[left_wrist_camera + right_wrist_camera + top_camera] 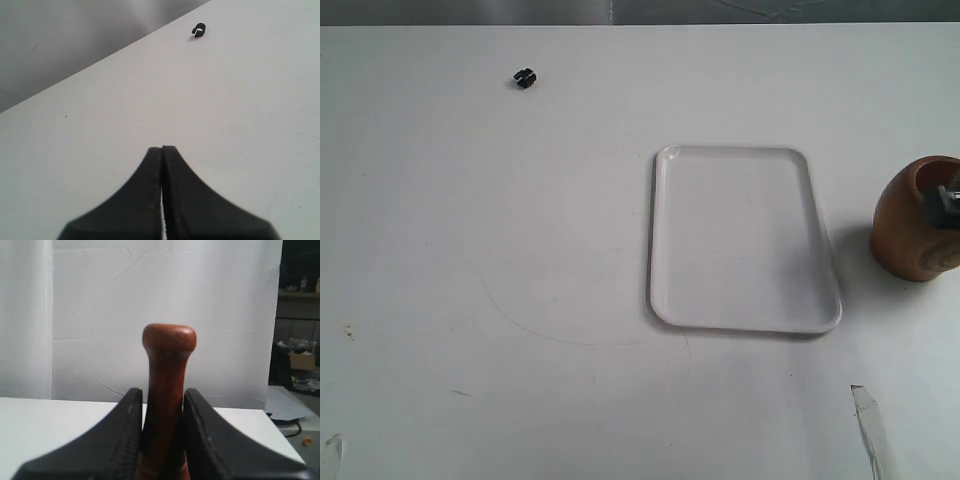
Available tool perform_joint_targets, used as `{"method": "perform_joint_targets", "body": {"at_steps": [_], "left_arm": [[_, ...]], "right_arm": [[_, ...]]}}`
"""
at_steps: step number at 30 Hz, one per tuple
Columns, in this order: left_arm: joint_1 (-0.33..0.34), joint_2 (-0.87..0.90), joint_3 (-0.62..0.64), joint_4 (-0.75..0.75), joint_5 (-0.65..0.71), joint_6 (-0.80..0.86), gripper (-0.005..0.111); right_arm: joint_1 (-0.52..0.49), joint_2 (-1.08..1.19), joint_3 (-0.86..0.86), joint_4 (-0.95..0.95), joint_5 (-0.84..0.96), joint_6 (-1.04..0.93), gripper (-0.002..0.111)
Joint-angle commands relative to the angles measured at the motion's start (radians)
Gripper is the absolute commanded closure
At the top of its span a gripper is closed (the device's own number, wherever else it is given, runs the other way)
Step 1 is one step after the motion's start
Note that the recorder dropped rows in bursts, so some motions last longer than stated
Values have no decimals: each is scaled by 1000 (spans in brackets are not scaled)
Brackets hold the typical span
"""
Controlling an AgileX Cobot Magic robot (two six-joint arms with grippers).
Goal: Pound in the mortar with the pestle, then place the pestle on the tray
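Note:
The light-brown wooden mortar [910, 228] stands at the right edge of the table, cut off by the exterior view's border. A dark grey piece of the right arm [947, 199] shows at its mouth. The pestle is hidden in that view. In the right wrist view the reddish-brown pestle [169, 342] stands upright, knob on top. My right gripper [162, 392] is shut on its narrow handle. The white tray [740, 235] lies flat, left of the mortar, with nothing on it. My left gripper [162, 148] is shut on nothing above bare table.
A tiny black clip [525, 78] lies far back left on the table; it also shows ahead of the left gripper as the same black clip [199, 31]. A thin translucent strip [869, 425] lies near the front right.

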Motion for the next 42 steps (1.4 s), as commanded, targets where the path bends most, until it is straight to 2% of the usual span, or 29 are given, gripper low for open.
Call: {"method": "perform_joint_targets", "body": {"at_steps": [1, 6, 8, 11, 13, 16, 19, 24, 34, 37, 42], "left_arm": [[-8, -1, 1, -7, -3, -8, 107], [-8, -1, 1, -7, -3, -8, 107], [-8, -1, 1, -7, -3, -8, 107], [-8, -1, 1, -7, -3, -8, 107], [-8, -1, 1, -7, -3, -8, 107], [-8, -1, 1, -7, -3, -8, 107], [-8, -1, 1, -7, -3, -8, 107], [-8, -1, 1, -7, -3, -8, 107], [-8, -1, 1, -7, -3, -8, 107], [-8, -1, 1, -7, -3, -8, 107], [-8, -1, 1, -7, -3, -8, 107]], "right_arm": [[-27, -4, 3, 12, -16, -108, 108], [-215, -4, -2, -59, -16, 61, 108], [-291, -4, -37, -75, -16, 68, 108], [-392, 16, -122, -211, 207, 66, 108], [-443, 62, -178, -292, 275, 88, 108], [-507, 170, -227, -280, 308, 125, 108], [-521, 277, -209, -340, 271, 186, 108], [-521, 411, -135, -404, 2, 367, 108], [-521, 758, -140, -467, -16, 485, 108], [-521, 759, -160, -474, -16, 480, 108], [-521, 582, -166, -476, -16, 446, 108]]}}
